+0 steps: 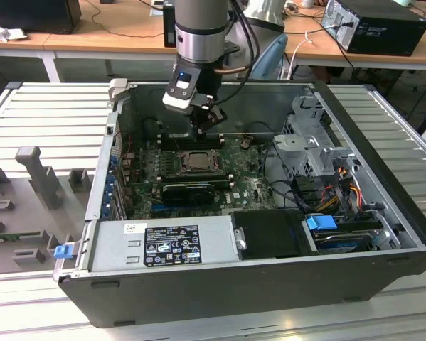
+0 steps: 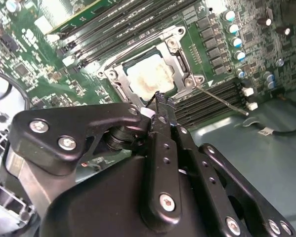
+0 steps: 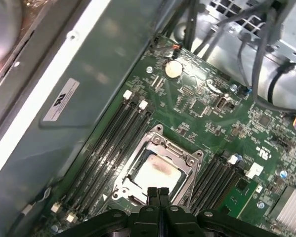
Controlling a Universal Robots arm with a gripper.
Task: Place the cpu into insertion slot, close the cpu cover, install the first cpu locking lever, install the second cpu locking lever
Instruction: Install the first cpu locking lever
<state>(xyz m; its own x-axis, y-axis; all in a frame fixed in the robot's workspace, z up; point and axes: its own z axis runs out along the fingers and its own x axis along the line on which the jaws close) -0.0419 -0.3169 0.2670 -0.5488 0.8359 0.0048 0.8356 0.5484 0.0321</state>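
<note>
An open computer case (image 1: pixel 220 291) lies on a slatted bench (image 1: pixel 42 114), desks behind. The cpu (image 3: pixel 155 173) sits in the slot (image 1: pixel 185 168) with the cover (image 3: pixel 188 159) down around it, so those steps look done. One lever (image 2: pixel 222 101) juts over the memory slots (image 2: pixel 207 112) (unlatched, I judge). The gripper (image 3: pixel 157 193) hovers just above the cpu's edge, fingers pressed together, holding nothing.

Exterior view looks down into the open case (image 1: pixel 269 291) from farther off; both wrist views hug the cpu (image 2: pixel 150 81) (image 3: pixel 155 173).
</note>
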